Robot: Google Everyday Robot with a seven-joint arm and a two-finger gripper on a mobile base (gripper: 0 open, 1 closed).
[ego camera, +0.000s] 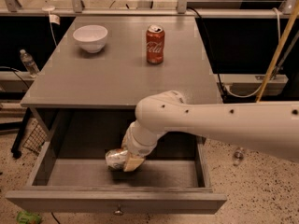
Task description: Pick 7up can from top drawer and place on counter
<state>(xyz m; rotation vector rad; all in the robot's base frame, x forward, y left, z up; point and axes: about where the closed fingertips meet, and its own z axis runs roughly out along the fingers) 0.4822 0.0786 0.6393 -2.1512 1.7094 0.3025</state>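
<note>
Upper left, I see a white bowl (pixel 90 37) on the counter (pixel 117 85). Lower centre, inside the open top drawer (pixel 117 200), the 7up can (pixel 113 158) is turned sideways, pinched in my gripper (pixel 123 161). Upper centre stands a red Coke can (pixel 155 44).

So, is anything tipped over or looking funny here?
Yes: the 7up can is lying sideways, not upright, gripped by the pincer inside the open top drawer. On the counter, the red can and the white bowl sit upright, and nothing looks spilled.
</note>
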